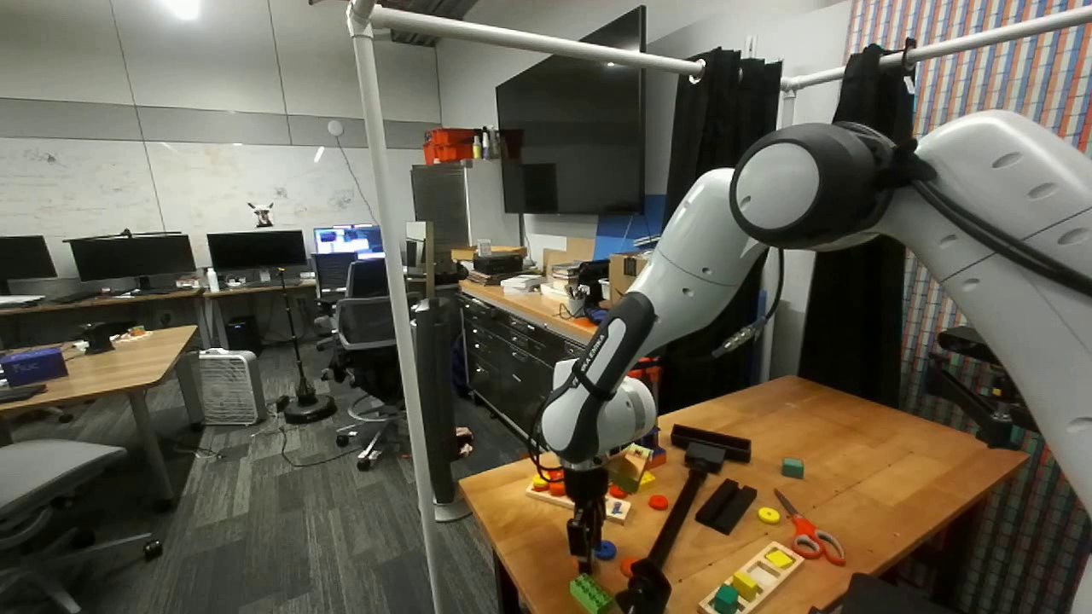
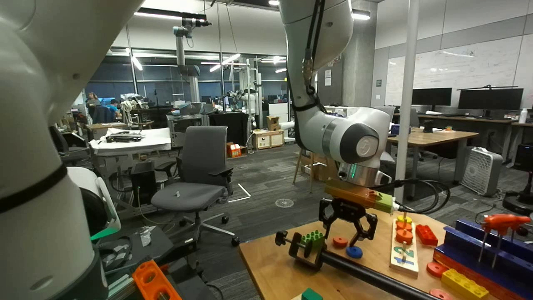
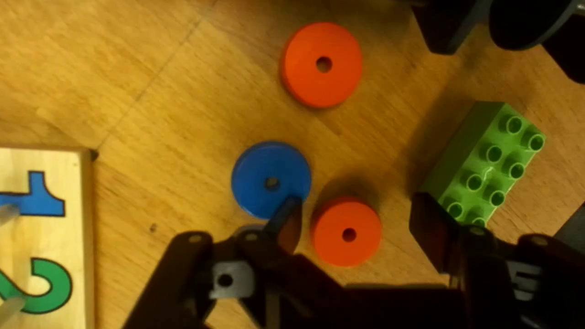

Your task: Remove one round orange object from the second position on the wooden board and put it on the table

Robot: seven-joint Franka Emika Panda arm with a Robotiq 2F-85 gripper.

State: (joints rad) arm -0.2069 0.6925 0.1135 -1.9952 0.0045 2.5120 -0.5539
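Table [image 1: 840, 418]: light-brown wood, smooth. Wrist view: number board [image 3: 50, 237] at left edge; blue disc [image 3: 258, 169] flat to its right; orange disc [image 3: 346, 253] just beside blue disc; second orange disc [image 3: 340, 75] near, apart from both; green brick [image 3: 477, 167] farther right. In an exterior view: yellow disc [image 1: 769, 515] near scissors [image 1: 800, 523]; shape board [image 1: 762, 573] just beside scissors; black block [image 1: 721, 507] left of yellow disc; teal block [image 1: 792, 467] behind. In an exterior view: red brick [image 2: 427, 234] just beside number board; yellow brick [image 2: 464, 284] just beside blue-and-red toy [image 2: 466, 252].

In the wrist view, free desk [image 3: 173, 183] lies between the wooden board [image 3: 50, 237] at left and the blue disc [image 3: 256, 180]; a green studded brick [image 3: 484, 169] obstructs the right.
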